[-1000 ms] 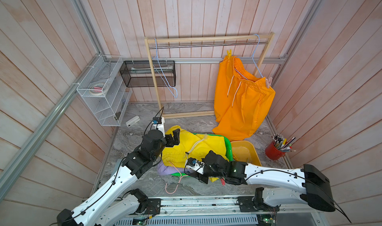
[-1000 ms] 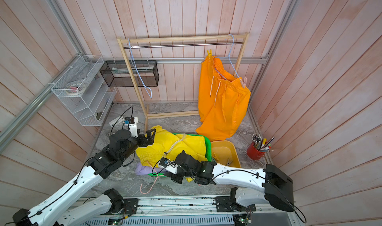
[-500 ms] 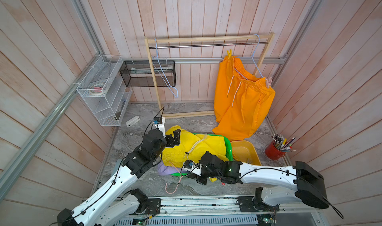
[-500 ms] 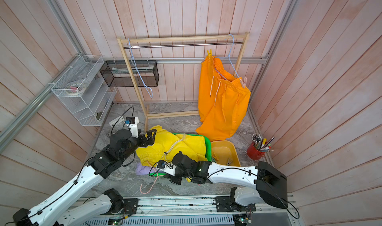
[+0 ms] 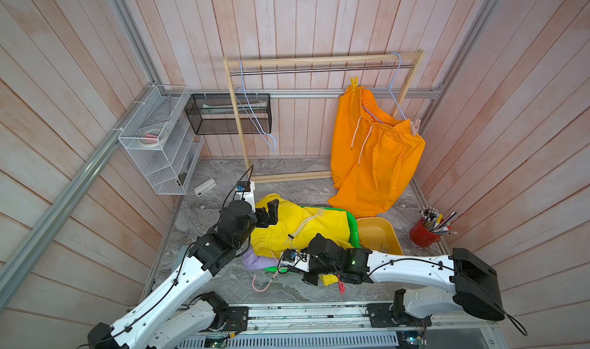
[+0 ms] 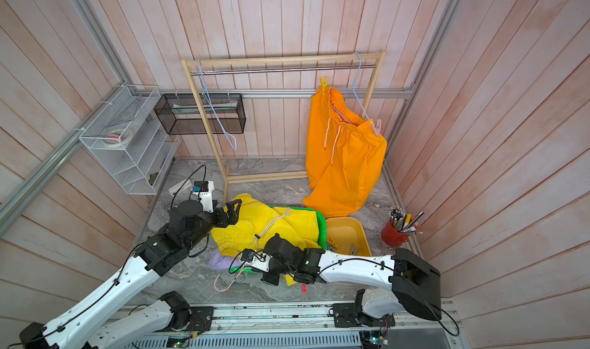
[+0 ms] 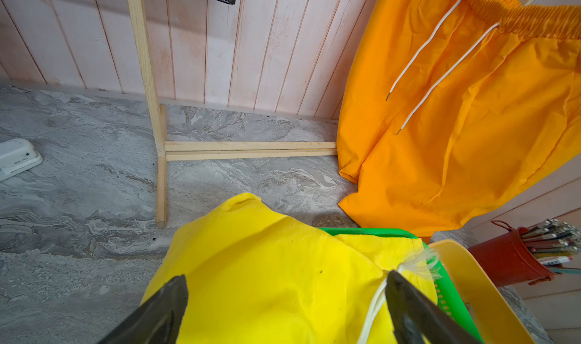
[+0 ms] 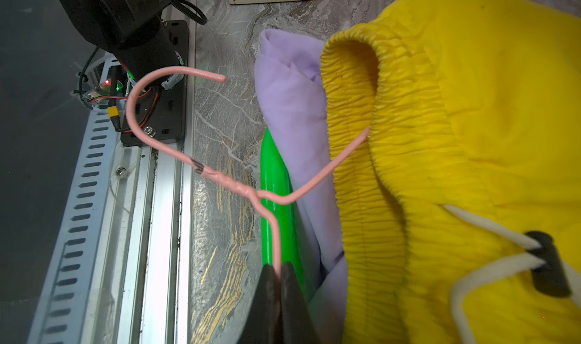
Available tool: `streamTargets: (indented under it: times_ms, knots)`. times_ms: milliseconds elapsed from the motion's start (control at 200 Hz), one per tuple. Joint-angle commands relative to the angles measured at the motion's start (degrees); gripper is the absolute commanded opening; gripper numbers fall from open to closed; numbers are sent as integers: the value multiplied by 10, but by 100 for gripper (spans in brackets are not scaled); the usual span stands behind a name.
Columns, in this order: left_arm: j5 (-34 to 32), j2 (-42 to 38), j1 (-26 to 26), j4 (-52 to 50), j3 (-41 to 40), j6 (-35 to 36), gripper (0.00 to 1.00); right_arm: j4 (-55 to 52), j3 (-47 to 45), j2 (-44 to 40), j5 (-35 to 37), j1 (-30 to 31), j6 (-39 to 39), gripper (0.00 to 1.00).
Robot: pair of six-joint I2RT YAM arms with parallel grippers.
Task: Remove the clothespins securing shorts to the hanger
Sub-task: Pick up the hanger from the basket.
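Yellow shorts (image 5: 319, 226) (image 8: 471, 106) lie heaped in a green basket, on top of lilac shorts (image 5: 255, 261) (image 8: 292, 90). A pink wire hanger (image 8: 220, 175) (image 5: 265, 283) sticks out of the yellow waistband, and my right gripper (image 8: 277, 268) is shut on its wire below the neck. My left gripper (image 7: 286, 278) (image 5: 269, 213) hovers open over the yellow shorts. Orange shorts (image 5: 373, 159) hang on a blue hanger, held by a yellow clothespin (image 5: 353, 82) and a pale pink clothespin (image 5: 415, 127). A red clothespin (image 5: 341, 287) lies by my right arm.
The green basket (image 5: 351, 226) stands beside a yellow bin (image 5: 392, 232) and a red cup of pens (image 5: 424, 235). The wooden rack (image 5: 238, 120) carries an empty blue hanger (image 5: 255, 120). At the left are a wire shelf (image 5: 156, 149), a black mesh basket (image 5: 226, 117) and a stapler (image 5: 205, 187).
My right gripper has barely moved and closed on the pink hanger's wire. The left arm has not moved.
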Motion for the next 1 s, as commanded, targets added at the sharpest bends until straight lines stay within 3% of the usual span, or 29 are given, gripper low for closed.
streamTargets:
  times_ms: [0,235,485,830,995]
  knots:
    - [-7,-19,4,-12,11,0,100,16,6,-40,26,-2,-17,0]
    - [-29,-66,4,-24,26,10,100,77,-32,-130,-14,-75,-6,0]
    - [-14,-88,4,-25,27,1,100,177,-59,-177,-142,-204,84,0]
    - [163,-86,4,78,-34,-7,100,235,-24,-127,-197,-248,159,0]
    - [195,-62,4,75,-35,0,100,263,-8,-121,-233,-279,204,0]
